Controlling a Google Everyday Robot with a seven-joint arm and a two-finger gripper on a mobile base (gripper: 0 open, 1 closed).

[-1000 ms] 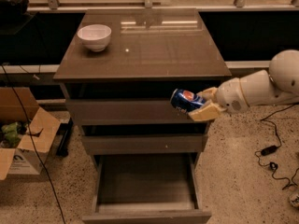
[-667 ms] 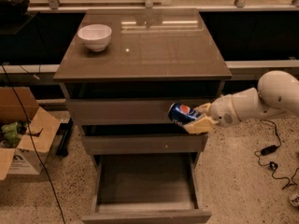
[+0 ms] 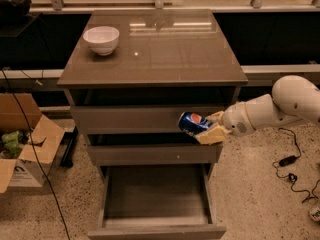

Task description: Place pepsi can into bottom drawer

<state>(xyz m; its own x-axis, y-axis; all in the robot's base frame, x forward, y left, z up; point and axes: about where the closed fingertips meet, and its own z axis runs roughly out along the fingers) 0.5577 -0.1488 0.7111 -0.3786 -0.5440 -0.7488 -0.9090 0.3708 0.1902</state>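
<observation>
The blue pepsi can [image 3: 192, 123] lies on its side in my gripper [image 3: 209, 128], held in front of the middle drawers of the cabinet. The gripper comes in from the right on a white arm [image 3: 272, 109] and is shut on the can with its tan fingers [image 3: 213, 134]. The bottom drawer [image 3: 155, 228] is pulled open below, its wooden tray empty. The can hangs above the drawer's right half, well clear of it.
A white bowl [image 3: 101, 39] stands on the cabinet top [image 3: 165, 54] at the back left. An open cardboard box [image 3: 25, 144] sits on the floor at the left. Black cables [image 3: 290, 169] lie on the floor at the right.
My gripper has moved down and a little left with the pepsi can, from the top drawer's level toward the second drawer front. The arm has lowered with it.
</observation>
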